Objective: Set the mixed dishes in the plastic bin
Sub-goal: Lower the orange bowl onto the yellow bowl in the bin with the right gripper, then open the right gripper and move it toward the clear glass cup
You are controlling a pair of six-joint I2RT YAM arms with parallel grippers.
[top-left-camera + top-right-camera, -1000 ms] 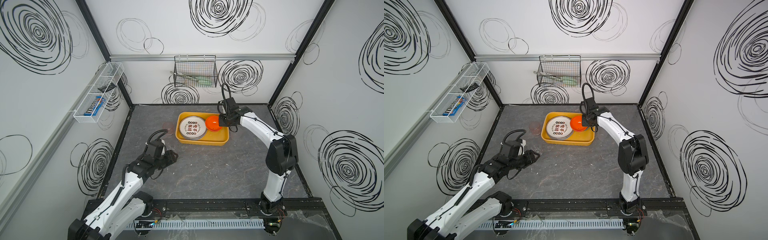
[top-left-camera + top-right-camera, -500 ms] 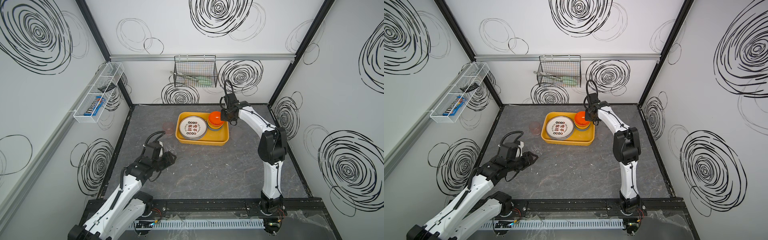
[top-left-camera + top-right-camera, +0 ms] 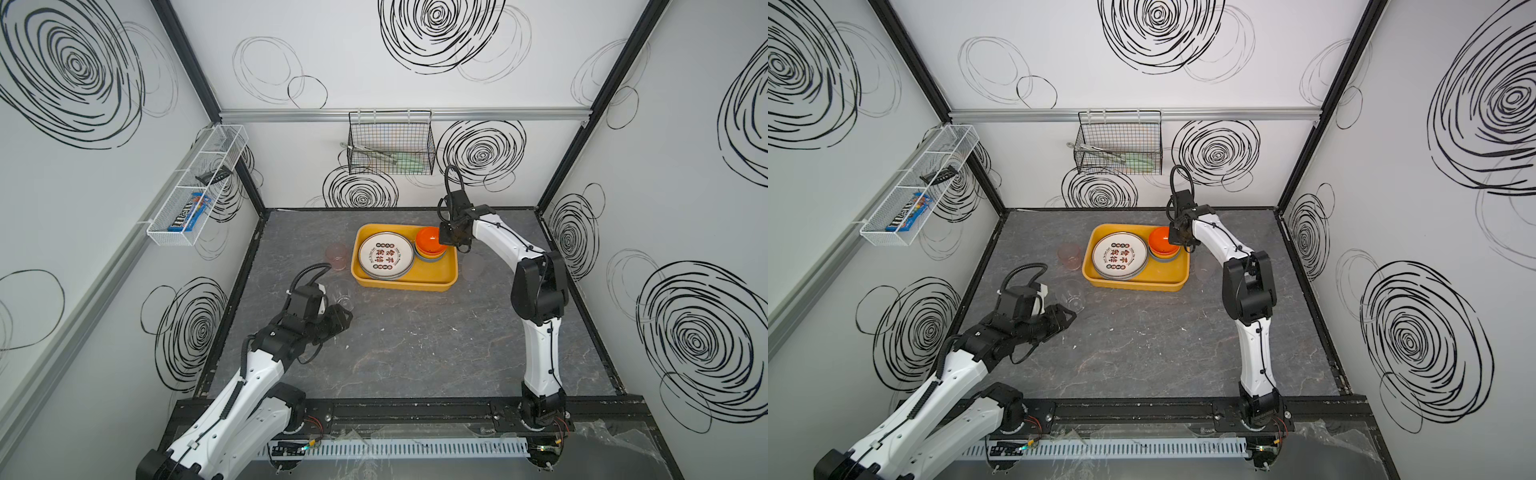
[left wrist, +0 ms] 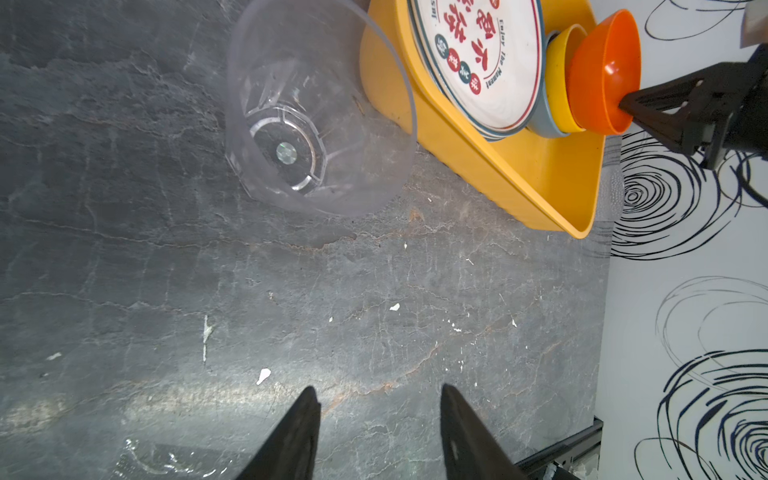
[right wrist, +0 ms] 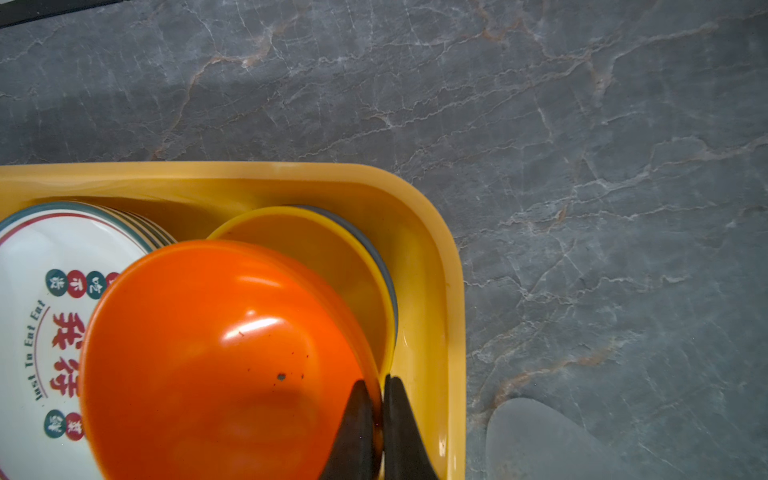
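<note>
Our right gripper (image 5: 375, 380) is clenched on the rim of the orange bowl (image 5: 216, 357), tilted above the bowls (image 5: 316, 249) in the bin's (image 5: 453, 291) back right corner, beside the plates (image 3: 385, 255). Left on the table (image 3: 415, 340), by the bin's left side: clear cup (image 4: 316, 124), pink cup (image 3: 336, 256). Our left gripper (image 4: 378, 399) stands spread and empty near the clear one.

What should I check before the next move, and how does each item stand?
1. Right gripper shut on orange bowl's rim: ok.
2. Orange bowl seated in yellow bowl: not ok, held tilted above it.
3. Left gripper open and empty: ok.
4. Clear cup between left jaws: not ok, ahead of them on the table.
5. Pink cup in bin: not ok, beside it.
</note>
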